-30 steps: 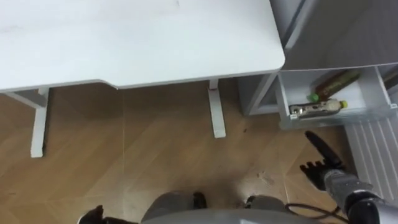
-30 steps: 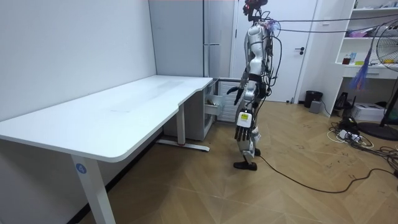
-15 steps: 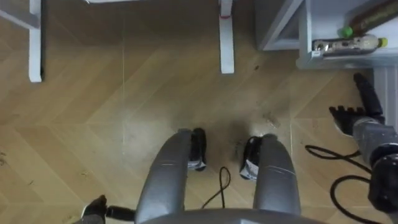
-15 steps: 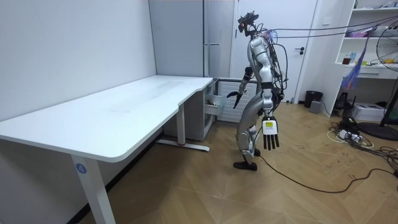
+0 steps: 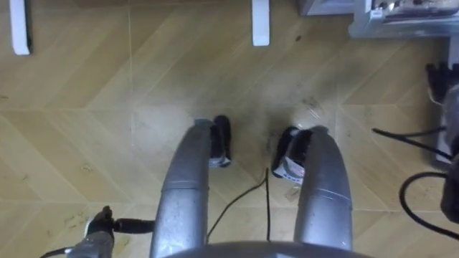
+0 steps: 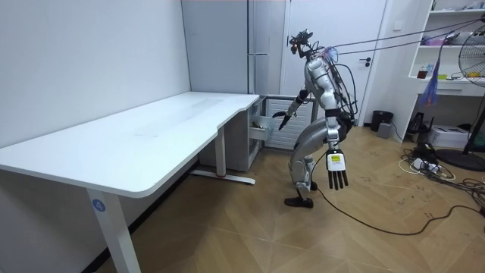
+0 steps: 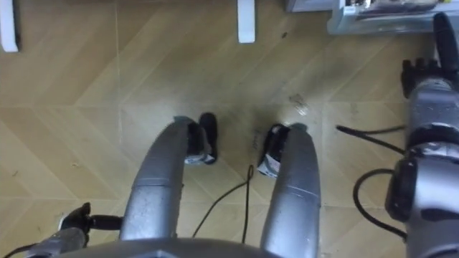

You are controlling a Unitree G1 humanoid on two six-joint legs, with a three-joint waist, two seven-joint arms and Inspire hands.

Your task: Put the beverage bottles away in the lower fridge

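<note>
The lower fridge drawer (image 5: 401,27) stands pulled out at the top right of the eye views, and a strip of a bottle (image 5: 391,6) lying in it shows at the picture's edge. My right hand (image 7: 424,70) hangs just below the drawer's front, its fingers straight and holding nothing. In the room view I stand bent forward before the grey fridge (image 6: 258,45), with my right hand (image 6: 282,120) stretched toward the drawer (image 6: 261,129). My left hand (image 6: 334,165) hangs behind my hip with its fingers straight down; it appears as my left hand (image 5: 100,223) at the lower left.
A long white table (image 6: 151,136) runs along the wall left of the fridge; its feet (image 5: 259,21) stand on the wood floor ahead of me. White shelves (image 6: 455,45), a fan and floor cables (image 6: 424,163) are at the room view's right.
I have bent forward, so the eye view has tipped down from the table and drawer to the floor. My left arm has swung back behind me. My right hand stays by the drawer.
</note>
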